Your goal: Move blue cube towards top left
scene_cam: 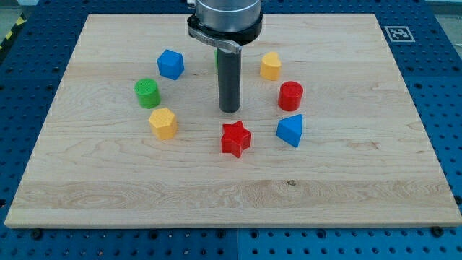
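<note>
The blue cube lies on the wooden board, left of the arm's rod and towards the view's top. My tip rests on the board in the middle of a ring of blocks, right of and below the blue cube, well apart from it. The tip touches no block. A sliver of green shows behind the rod near the view's top, mostly hidden.
A green cylinder and a yellow hexagonal block lie below the blue cube. A red star lies just below the tip. A blue triangular block, a red cylinder and a yellow block lie to the right.
</note>
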Robot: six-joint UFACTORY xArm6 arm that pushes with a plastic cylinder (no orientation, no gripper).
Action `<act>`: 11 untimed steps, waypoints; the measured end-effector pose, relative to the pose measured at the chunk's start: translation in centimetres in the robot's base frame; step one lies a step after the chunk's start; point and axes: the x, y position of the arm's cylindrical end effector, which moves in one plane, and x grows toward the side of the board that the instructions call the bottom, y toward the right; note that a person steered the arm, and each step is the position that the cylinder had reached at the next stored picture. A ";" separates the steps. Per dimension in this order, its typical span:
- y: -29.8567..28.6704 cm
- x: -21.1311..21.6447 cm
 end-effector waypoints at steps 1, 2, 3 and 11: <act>0.0 0.0; 0.7 -0.6; -0.1 -3.9; -15.9 -10.3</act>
